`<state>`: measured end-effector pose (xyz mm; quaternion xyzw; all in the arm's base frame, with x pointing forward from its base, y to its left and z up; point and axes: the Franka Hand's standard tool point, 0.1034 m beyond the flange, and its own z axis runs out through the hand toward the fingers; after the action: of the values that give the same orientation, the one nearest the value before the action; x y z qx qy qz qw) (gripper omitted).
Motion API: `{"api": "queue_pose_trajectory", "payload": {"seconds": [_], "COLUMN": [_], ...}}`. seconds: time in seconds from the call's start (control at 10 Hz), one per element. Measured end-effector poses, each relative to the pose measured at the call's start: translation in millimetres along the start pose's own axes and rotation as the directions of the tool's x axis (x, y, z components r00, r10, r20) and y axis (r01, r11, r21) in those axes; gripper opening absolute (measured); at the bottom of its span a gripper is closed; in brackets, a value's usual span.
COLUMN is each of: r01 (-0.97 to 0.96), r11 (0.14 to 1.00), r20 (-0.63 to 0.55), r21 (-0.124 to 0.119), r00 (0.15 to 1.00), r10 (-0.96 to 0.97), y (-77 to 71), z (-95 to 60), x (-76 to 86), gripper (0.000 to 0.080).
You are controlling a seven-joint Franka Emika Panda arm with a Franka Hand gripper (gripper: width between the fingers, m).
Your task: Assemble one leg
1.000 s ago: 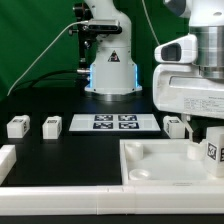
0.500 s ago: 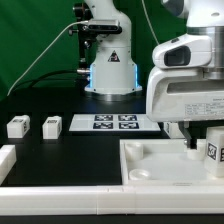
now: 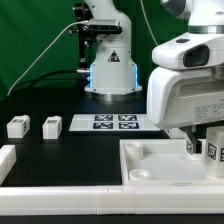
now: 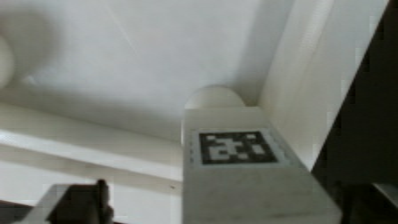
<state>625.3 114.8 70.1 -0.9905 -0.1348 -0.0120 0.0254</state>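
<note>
One leg (image 3: 213, 150), a white block with a tag, stands upright in the near corner of the large white rimmed panel (image 3: 150, 172) at the exterior view's right. My gripper (image 3: 207, 150) is down around it with its jaws open. In the wrist view the leg (image 4: 233, 150) stands between the fingertips (image 4: 80, 203): it lies against one finger, with a clear gap to the other. The panel's floor (image 4: 143, 60) and rims and some black table fill the rest of that view. Two more legs (image 3: 17, 126) (image 3: 51, 126) lie on the black table at the exterior view's left.
The marker board (image 3: 114, 122) lies flat in the middle of the table. The robot's base (image 3: 108, 70) stands behind it. A white piece (image 3: 6, 160) sits at the left edge near the front. The arm's body hides the table behind the panel.
The arm has moved toward the exterior view's left, now hiding a leg that lay beside the marker board. The leg on the panel has stayed in place.
</note>
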Motion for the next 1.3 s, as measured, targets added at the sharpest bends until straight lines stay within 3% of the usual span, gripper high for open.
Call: {"api": "queue_pose_trajectory", "payload": {"seconds": [0.1, 0.2, 0.3, 0.7, 0.9, 1.1, 1.3], "r01": [0.000, 0.000, 0.000, -0.058, -0.280, -0.512, -0.732], "r11": [1.000, 1.000, 1.000, 0.998, 0.960, 0.859, 0.682], "r20": [0.000, 0.000, 0.000, 0.000, 0.001, 0.002, 0.000], "r21": [0.000, 0.000, 0.000, 0.001, 0.005, 0.007, 0.006], "r00": [1.000, 1.000, 1.000, 0.998, 0.960, 0.859, 0.682], "r10": [0.000, 0.000, 0.000, 0.058, 0.280, 0.512, 0.732], "y": [0.1, 0.2, 0.2, 0.1, -0.8, -1.1, -1.9], "z": [0.0, 0.0, 0.0, 0.1, 0.2, 0.9, 1.4], "x": [0.0, 0.0, 0.0, 0.0, 0.0, -1.0, -1.8], "gripper": [0.0547, 0.0366, 0.0290, 0.0290, 0.0290, 0.0290, 0.0291]}}
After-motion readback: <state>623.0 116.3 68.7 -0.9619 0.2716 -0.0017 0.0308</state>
